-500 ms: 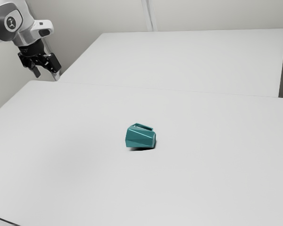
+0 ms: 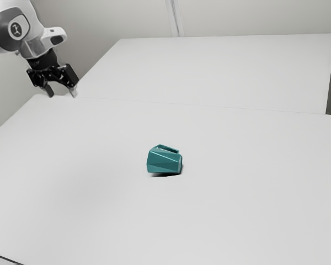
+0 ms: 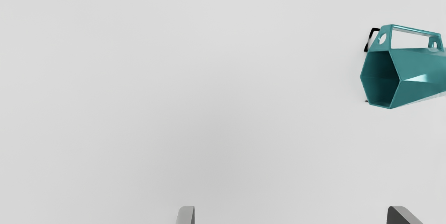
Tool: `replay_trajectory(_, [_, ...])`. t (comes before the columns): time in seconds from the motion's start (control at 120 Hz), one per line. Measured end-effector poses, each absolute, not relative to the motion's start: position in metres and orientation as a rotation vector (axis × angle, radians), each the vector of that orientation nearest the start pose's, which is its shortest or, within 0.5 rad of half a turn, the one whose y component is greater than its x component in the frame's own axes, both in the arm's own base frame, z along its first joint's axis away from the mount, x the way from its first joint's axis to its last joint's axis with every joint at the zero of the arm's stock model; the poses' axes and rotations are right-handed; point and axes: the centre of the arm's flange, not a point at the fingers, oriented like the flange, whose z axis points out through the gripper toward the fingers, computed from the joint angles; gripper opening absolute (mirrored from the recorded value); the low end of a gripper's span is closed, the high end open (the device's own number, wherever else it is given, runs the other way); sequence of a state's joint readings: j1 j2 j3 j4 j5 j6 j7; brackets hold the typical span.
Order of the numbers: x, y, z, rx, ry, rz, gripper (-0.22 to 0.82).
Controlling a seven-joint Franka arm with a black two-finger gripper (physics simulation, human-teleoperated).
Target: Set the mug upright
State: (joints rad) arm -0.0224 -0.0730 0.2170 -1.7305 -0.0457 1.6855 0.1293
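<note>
In the exterior view my gripper [image 2: 62, 93] hangs at the upper left, well apart from the mug. The teal faceted mug [image 2: 164, 162] lies on its side near the middle of the table, its handle on the upper side. From the wrist view, the mug [image 3: 416, 74] shows its dark hollow mouth, with the handle along one side; part of its far end is cut off by the picture's edge. The two fingertips of my gripper [image 3: 291, 214] stand wide apart with nothing between them.
The white table [image 2: 88, 210] carries the mug. Beyond it in the exterior view is a second white surface [image 2: 220, 72], with pale walls behind. A dark line crosses the exterior view's lower left corner.
In the exterior view my gripper has moved slightly to the right and down. The mug has not moved.
</note>
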Motion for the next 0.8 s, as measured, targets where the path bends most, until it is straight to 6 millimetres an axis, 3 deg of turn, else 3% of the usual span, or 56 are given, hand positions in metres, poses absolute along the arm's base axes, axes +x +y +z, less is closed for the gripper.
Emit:
replay_trajectory(0.108, [0.548,0.104,0.569,-3.327,-0.214,-0.050,0.60])
replay_trajectory(0.217, [0.560,0.104,0.517,-3.444,-0.328,0.031,0.60])
replay_trajectory(0.525, [0.597,0.099,0.403,-3.677,-0.457,0.116,0.60])
replay_trajectory(0.8, [0.601,0.077,0.347,-3.815,-0.422,0.084,0.60])
